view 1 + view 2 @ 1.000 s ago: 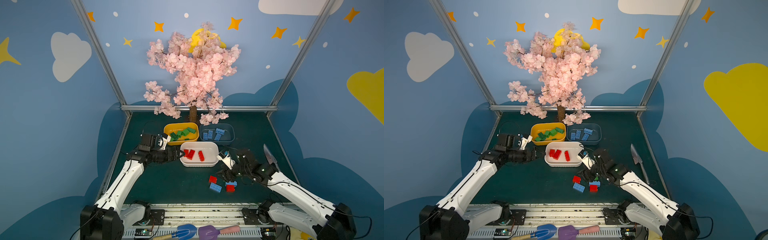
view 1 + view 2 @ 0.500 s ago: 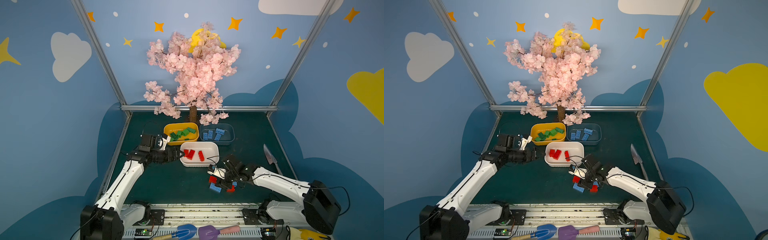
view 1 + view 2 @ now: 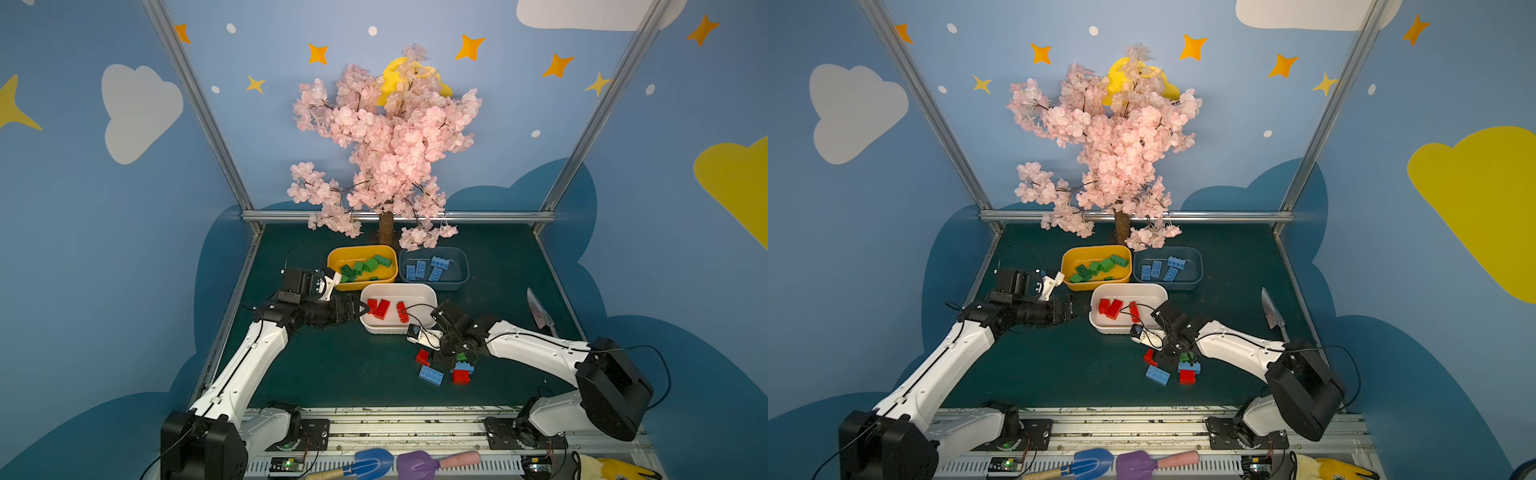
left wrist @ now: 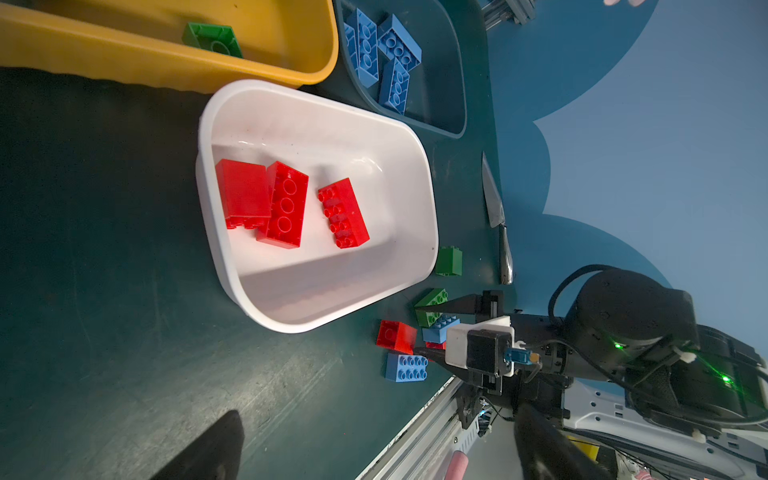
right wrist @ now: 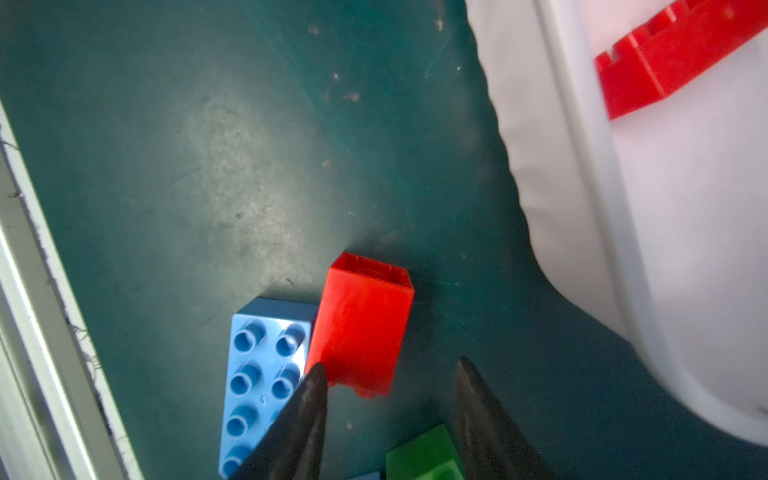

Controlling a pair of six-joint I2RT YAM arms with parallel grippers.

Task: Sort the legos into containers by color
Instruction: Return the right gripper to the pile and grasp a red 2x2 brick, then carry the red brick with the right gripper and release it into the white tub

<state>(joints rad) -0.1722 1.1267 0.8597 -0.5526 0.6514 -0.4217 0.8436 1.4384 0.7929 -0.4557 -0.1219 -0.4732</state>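
Note:
Three containers stand at mid-table in both top views: a yellow tub (image 3: 361, 248) with green legos, a dark blue tub (image 3: 462, 274) with blue ones, and a white tub (image 3: 399, 330) with three red ones. Loose legos lie in front: a red brick (image 5: 361, 324), a blue oblong (image 5: 262, 365), a green one (image 5: 424, 455) and another red (image 3: 460, 376). My right gripper (image 5: 388, 370) is low over this pile, open, its tips on either side of the red brick's near end. My left gripper (image 3: 361, 309) hovers wide open and empty at the white tub's left rim.
A knife (image 3: 538, 313) lies near the right wall. The blossom tree's trunk (image 3: 385, 228) stands behind the tubs. Blue (image 3: 370, 462) and purple (image 3: 419, 463) toy shovels lie on the front rail. A lone green brick (image 4: 449, 261) sits beside the white tub.
My right arm has swung left and down onto the loose pile, and its jaws have narrowed. The left arm has stayed where it was.

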